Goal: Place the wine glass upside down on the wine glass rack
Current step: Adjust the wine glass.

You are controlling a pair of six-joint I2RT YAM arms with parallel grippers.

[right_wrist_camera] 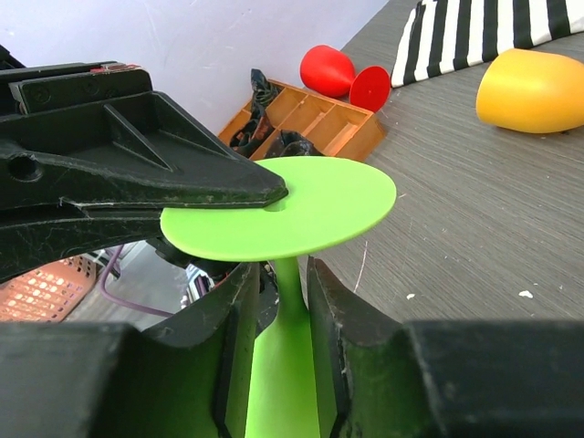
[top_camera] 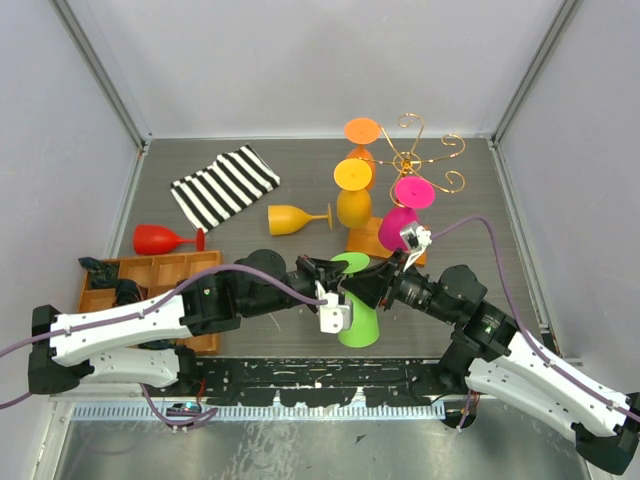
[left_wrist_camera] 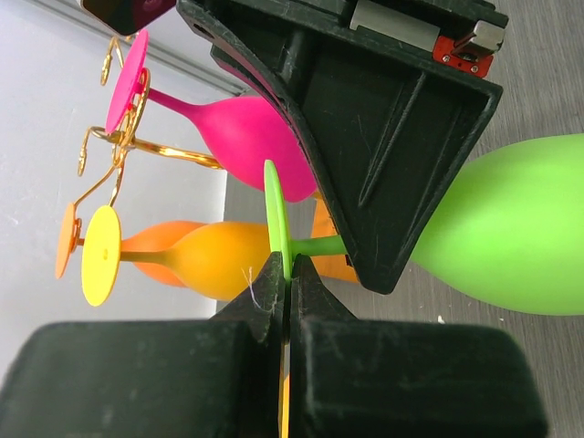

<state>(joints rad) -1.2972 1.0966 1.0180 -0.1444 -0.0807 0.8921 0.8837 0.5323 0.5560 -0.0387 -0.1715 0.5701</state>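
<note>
– Near the front edge of the table (top_camera: 300, 165), between the two arms, what do you see?
– The green wine glass (top_camera: 360, 325), upside down: bowl low, round foot on top. Whether the bowl's rim rests on the table I cannot tell.
– Who has it?
– The left pincer (left_wrist_camera: 286, 285) is closed on the rim of the foot, its two fingers pinching the thin green disc edge-on. The right pincer (right_wrist_camera: 285, 274) comes from the other side, one finger either side of the stem just under the foot. They sit very near the stem, but whether they press it I cannot tell.
– And the rack?
– The wine glass rack (top_camera: 407, 160) stands behind the green glass, towards the back right, gold wire arms curling over a wooden base (top_camera: 365, 240). Three glasses hang on it, feet up: a pink glass (top_camera: 398, 225) nearest the right pincer, a yellow-orange glass (top_camera: 353, 207) to its left, an orange glass (top_camera: 362, 130) behind that. The green glass is apart from the rack, not on any arm.
– Anything else on the table?
– A yellow glass (top_camera: 290, 218) lies on its side left of the rack, and a red glass (top_camera: 160, 240) on its side further left. A striped cloth (top_camera: 225, 185) lies behind them, and a wooden tray (top_camera: 150, 272) with compartments sits by the left arm.
</note>
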